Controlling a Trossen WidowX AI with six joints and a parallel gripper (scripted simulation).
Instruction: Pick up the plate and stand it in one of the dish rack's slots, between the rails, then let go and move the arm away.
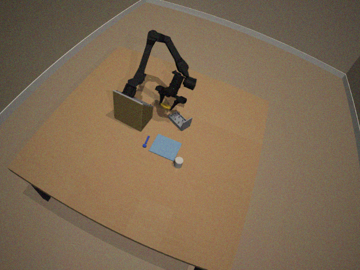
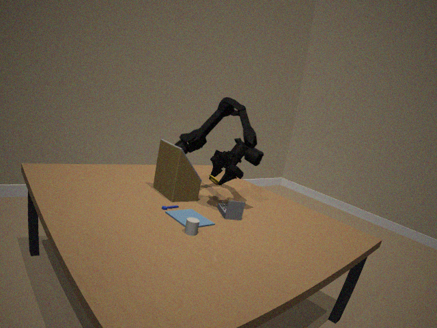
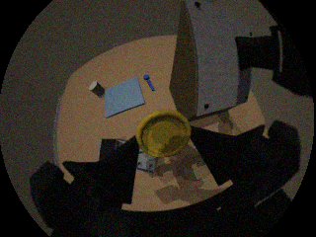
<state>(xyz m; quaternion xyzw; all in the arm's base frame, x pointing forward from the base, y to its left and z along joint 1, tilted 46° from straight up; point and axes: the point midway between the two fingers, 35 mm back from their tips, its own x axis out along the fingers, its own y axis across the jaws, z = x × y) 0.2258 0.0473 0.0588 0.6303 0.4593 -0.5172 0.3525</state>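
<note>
On the table (image 1: 203, 180) (image 2: 225, 268) (image 3: 79, 118), I had the mat (image 1: 165, 147) (image 2: 190, 216) (image 3: 123, 97) between the spoon (image 1: 146, 141) (image 2: 170, 207) (image 3: 149, 82) and the cup (image 1: 178, 162) (image 2: 191, 226) (image 3: 97, 89), the rack (image 1: 185, 124) (image 2: 235, 210) (image 3: 147, 162) nearby.

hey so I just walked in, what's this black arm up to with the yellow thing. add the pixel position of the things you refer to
The robot arm is holding a yellow plate (image 1: 165, 106) (image 2: 214, 180) (image 3: 164, 133) between its fingers, up above the table (image 1: 116, 185) (image 2: 225, 268) (image 3: 81, 118). It's meant to stand the plate in the small gray dish rack (image 1: 186, 124) (image 2: 235, 210) (image 3: 146, 162), but the plate isn't in a slot yet, so placing it and letting go are still to do.
</note>
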